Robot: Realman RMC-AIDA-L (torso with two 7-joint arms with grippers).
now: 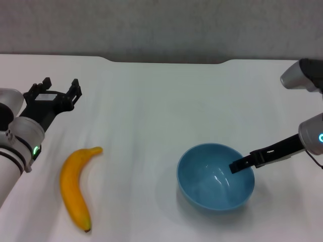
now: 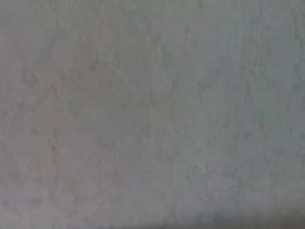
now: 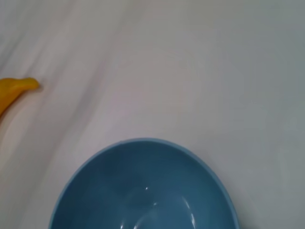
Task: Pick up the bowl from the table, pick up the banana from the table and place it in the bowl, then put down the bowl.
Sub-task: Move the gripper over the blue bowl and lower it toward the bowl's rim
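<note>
Nearest me, the banana (image 1: pixel 74 187) lies flat on the white table (image 1: pixel 151 101) by my left side, its dark tip toward me and its stem pointing away, free to be lifted once the bowl is in hand. A little farther over, the blue bowl (image 1: pixel 214 176) sits upright on the table with my right pincer (image 1: pixel 236 166) reaching over its rim, one finger inside; whether it has closed on the rim I cannot tell. Farthest back, my left pincer (image 1: pixel 59 88) hangs spread and empty beyond the banana's stem.
</note>
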